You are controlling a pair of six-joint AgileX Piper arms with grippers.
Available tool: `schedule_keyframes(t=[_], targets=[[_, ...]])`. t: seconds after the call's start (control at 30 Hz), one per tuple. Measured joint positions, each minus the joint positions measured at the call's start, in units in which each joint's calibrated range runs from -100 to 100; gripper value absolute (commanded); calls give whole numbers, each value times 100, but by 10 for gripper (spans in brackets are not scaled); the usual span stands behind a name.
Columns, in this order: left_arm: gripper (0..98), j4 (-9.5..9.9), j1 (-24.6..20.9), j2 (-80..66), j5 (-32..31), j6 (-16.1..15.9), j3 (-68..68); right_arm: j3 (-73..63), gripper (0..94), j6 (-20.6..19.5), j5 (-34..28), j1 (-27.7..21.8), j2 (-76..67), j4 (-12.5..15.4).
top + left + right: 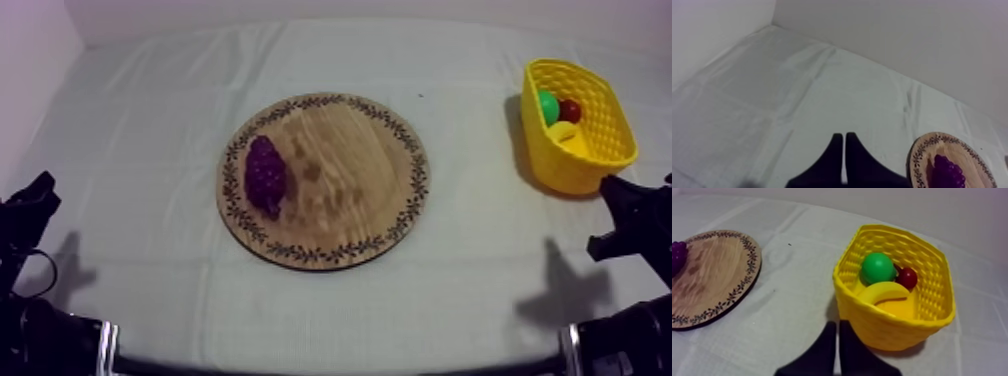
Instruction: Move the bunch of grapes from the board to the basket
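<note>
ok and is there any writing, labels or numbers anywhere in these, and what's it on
No readable word, number or sign anywhere.
wooden board: its rim bears a dark ornamental pattern, not letters.
yellow basket: plain woven wall, no label.
bunch of grapes: no sticker to be seen.
grey-white cloth: unmarked.

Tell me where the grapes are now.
In the top view the grapes lie on the board's left part, near its rim; the basket stands far off to the right.
</note>
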State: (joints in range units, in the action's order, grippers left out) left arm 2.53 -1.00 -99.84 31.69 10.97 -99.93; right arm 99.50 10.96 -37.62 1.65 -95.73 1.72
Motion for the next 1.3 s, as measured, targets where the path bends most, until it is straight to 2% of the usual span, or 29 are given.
schedule_keyframes(t=[0.33, 0.67, 0.87, 1.07, 1.3], targets=[[0, 0, 0, 0, 0, 0, 0, 0, 4, 6, 0, 32, 0, -5], [0, 0, 0, 0, 0, 0, 0, -211, 5, -163, -298, 551, 145, -54], [0, 0, 0, 0, 0, 0, 0, -1034, 5, -530, -322, 1042, 950, -369], [0, 0, 0, 0, 0, 0, 0, -2507, 5, -709, -1152, 1544, 2163, -625], [0, 0, 0, 0, 0, 0, 0, -4681, 5, -1136, -2604, 2183, 3791, -1108]])
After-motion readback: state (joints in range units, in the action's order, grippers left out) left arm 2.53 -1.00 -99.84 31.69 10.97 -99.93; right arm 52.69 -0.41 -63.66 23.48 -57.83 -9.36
